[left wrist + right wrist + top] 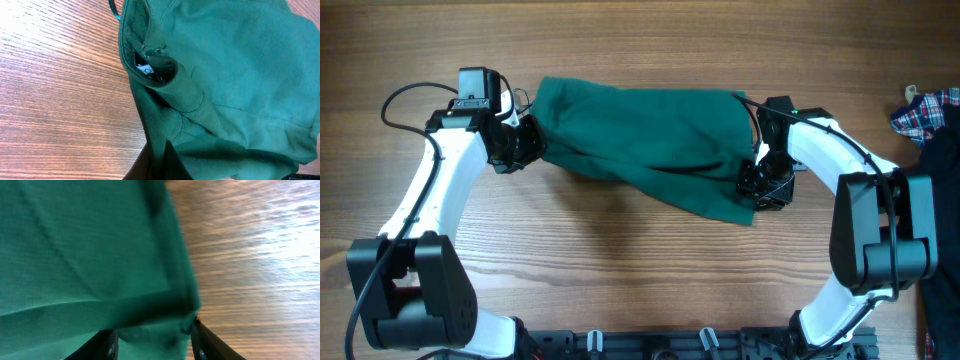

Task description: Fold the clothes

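A green garment (650, 140) lies stretched across the wooden table between my two grippers. My left gripper (523, 147) is at its left end. In the left wrist view the collar with a white label (146, 70) shows, and the dark fingers (160, 167) are pinched on a fold of the green cloth. My right gripper (765, 187) is at the garment's lower right corner. In the right wrist view its two fingers (152, 349) stand wide apart, with the hemmed edge of the green garment (90, 255) lying between them.
A plaid blue, red and white cloth (926, 108) lies at the far right edge, with a dark garment (942, 175) below it. Bare wooden table (620, 270) lies in front of the green garment.
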`<state>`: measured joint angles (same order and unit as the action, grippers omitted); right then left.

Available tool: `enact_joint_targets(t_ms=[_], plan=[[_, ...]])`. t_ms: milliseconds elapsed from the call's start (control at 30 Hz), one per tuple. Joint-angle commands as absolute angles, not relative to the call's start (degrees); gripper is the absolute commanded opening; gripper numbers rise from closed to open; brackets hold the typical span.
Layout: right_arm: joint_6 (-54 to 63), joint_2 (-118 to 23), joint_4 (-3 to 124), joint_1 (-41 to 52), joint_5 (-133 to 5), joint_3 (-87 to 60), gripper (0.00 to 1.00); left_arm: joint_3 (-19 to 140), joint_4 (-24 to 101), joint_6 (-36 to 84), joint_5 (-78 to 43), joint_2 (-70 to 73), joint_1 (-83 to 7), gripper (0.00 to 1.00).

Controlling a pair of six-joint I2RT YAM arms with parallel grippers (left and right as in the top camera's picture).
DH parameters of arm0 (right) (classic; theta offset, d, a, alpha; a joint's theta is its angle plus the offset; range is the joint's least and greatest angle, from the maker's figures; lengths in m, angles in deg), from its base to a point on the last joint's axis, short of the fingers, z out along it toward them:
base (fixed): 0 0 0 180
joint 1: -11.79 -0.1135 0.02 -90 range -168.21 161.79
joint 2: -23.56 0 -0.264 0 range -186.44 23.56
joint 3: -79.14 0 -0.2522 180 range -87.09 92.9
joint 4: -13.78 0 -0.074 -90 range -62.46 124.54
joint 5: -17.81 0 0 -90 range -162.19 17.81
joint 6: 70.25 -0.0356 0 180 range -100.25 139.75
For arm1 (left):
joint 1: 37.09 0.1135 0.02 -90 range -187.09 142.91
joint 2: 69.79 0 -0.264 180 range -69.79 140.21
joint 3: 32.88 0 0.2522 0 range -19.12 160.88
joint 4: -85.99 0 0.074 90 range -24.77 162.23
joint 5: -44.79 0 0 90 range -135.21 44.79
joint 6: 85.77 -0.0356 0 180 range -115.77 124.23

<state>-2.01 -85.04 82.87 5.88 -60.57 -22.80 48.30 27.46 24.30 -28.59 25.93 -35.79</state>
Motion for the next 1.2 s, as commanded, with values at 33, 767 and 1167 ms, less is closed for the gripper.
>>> enact_joint_targets(t_ms=[33, 767, 1167], plan=[[-2.7, -84.6, 82.3, 6.0, -55.8, -24.0, 0.17, 49.4, 27.6, 24.4, -28.3, 24.6, -35.7, 0.04], [-1.5, -71.9, 71.5, 6.1, -67.3, -15.3, 0.04, 49.4, 32.8, 24.5, -30.5, 24.6, -35.7, 0.04], [-1.2, -78.3, 56.5, 6.0, -67.3, -15.3, 0.04, 49.4, 44.4, 24.4, -34.3, 27.4, -35.7, 0.04]])
